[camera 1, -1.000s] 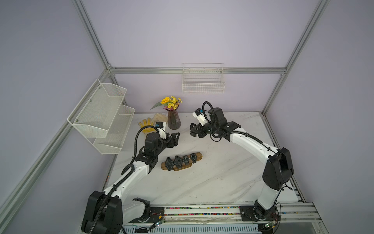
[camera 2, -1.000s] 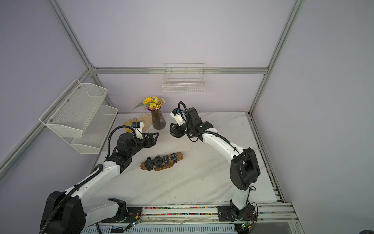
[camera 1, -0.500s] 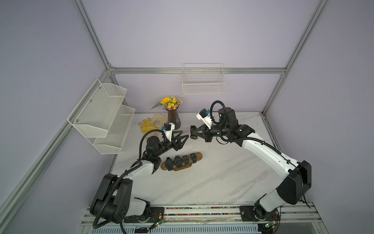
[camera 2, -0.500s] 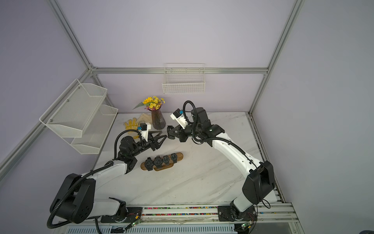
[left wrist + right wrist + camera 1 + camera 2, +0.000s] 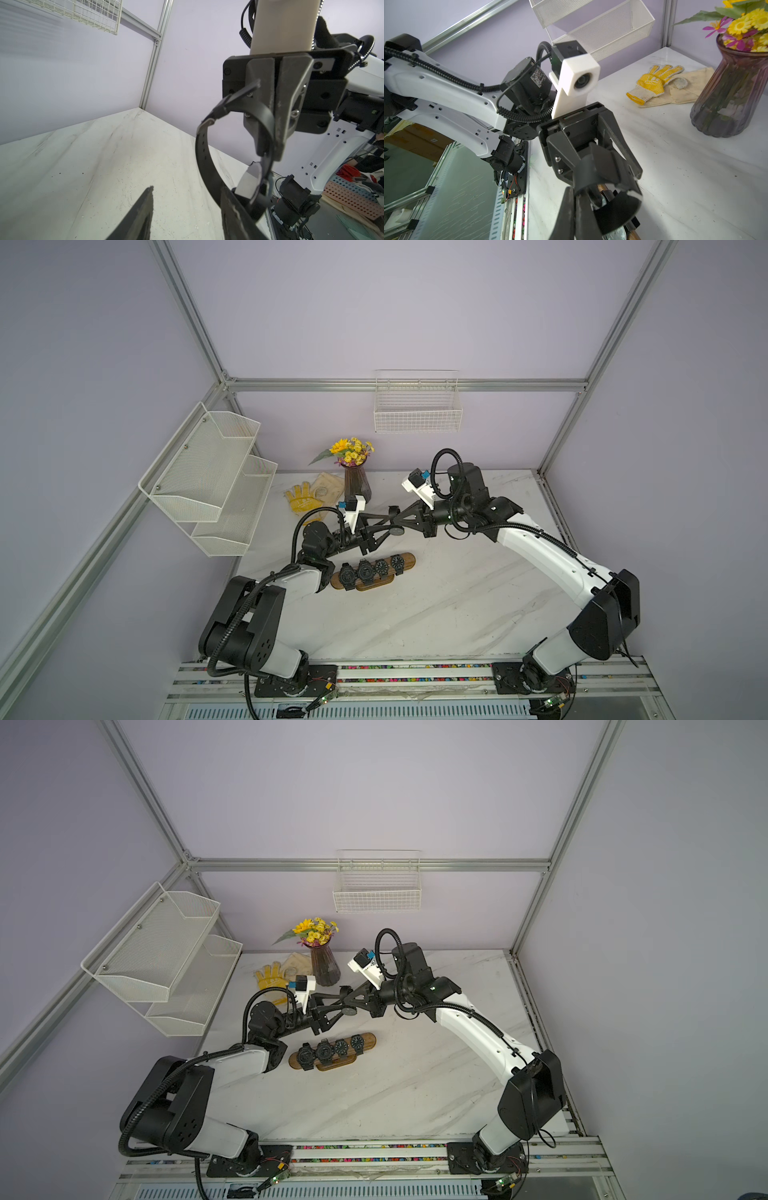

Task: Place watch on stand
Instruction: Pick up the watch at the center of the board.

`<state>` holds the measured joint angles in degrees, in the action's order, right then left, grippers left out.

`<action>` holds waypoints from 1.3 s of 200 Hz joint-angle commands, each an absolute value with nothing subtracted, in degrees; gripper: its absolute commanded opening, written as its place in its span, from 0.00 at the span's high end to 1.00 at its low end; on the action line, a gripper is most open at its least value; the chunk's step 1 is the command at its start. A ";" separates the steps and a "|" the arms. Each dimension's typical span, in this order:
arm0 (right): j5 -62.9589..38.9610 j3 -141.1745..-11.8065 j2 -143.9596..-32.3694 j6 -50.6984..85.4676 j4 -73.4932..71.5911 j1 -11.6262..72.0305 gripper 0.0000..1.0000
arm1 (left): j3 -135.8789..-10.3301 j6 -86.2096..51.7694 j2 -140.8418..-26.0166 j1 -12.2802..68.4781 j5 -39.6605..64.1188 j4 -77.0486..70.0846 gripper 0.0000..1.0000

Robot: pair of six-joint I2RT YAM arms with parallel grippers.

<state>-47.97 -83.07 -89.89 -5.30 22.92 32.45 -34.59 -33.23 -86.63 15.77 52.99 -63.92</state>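
Observation:
The black watch (image 5: 397, 531) hangs in the air behind the stand, and my right gripper (image 5: 398, 521) is shut on its strap (image 5: 204, 158). My left gripper (image 5: 384, 524) meets it tip to tip. Its jaws are open around the strap loop, with a wide gap in the left wrist view (image 5: 187, 188) and the strap beside one finger (image 5: 234, 216). In the right wrist view my shut right gripper (image 5: 576, 195) pinches the strap (image 5: 591, 172). The brown wooden stand (image 5: 409, 560) (image 5: 370, 1039) lies on the table below and carries several dark watches (image 5: 365, 571).
A purple vase of yellow flowers (image 5: 356, 485) and a yellow glove (image 5: 302, 499) sit behind the grippers. A white two-tier mesh shelf (image 5: 212, 481) hangs on the left wall and a wire basket (image 5: 417, 412) on the back wall. The marble table (image 5: 457, 605) stretches to the right.
The two grippers have come together above the table behind the stand. The left jaws have narrowed around the watch strap. The right gripper stays shut on the watch.

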 commanded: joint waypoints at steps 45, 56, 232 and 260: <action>-50.02 -82.22 -89.30 -9.13 23.21 32.16 1.00 | -38.23 -40.02 -87.06 16.48 59.16 -73.95 0.52; -49.43 -82.31 -89.59 -9.31 23.49 32.17 1.00 | -38.38 -40.08 -86.84 16.70 59.22 -73.76 0.52; -39.44 -77.17 -85.95 -6.46 17.12 32.20 1.00 | -41.18 -30.14 -82.84 17.58 50.06 -51.76 1.00; -33.16 -74.22 -83.15 -5.89 13.68 32.17 0.78 | -42.16 -26.99 -81.41 17.59 43.56 -43.71 1.00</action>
